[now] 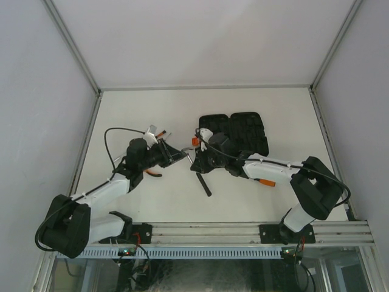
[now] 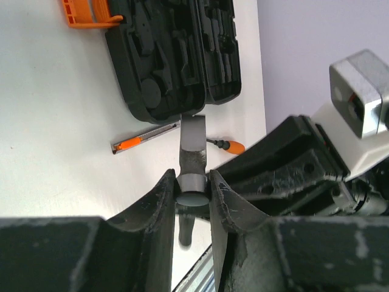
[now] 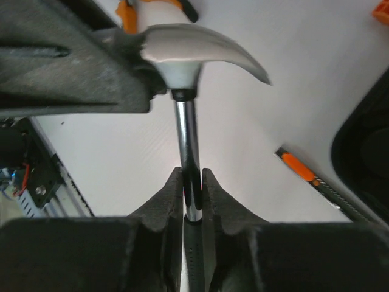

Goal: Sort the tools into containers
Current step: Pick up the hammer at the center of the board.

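The hammer is held up between both arms, left of the open black case. My left gripper is shut on its steel head, pinching the round striking end between the fingers. My right gripper is shut on the shiny shaft just above the black handle. The curved claw shows in the right wrist view beside the left gripper's black finger. The case shows empty moulded slots and an orange latch.
A thin steel tool with an orange grip lies on the table by the case. An orange-handled screwdriver lies near it. Orange pliers sit under the left arm. The metal rail runs along the near edge.
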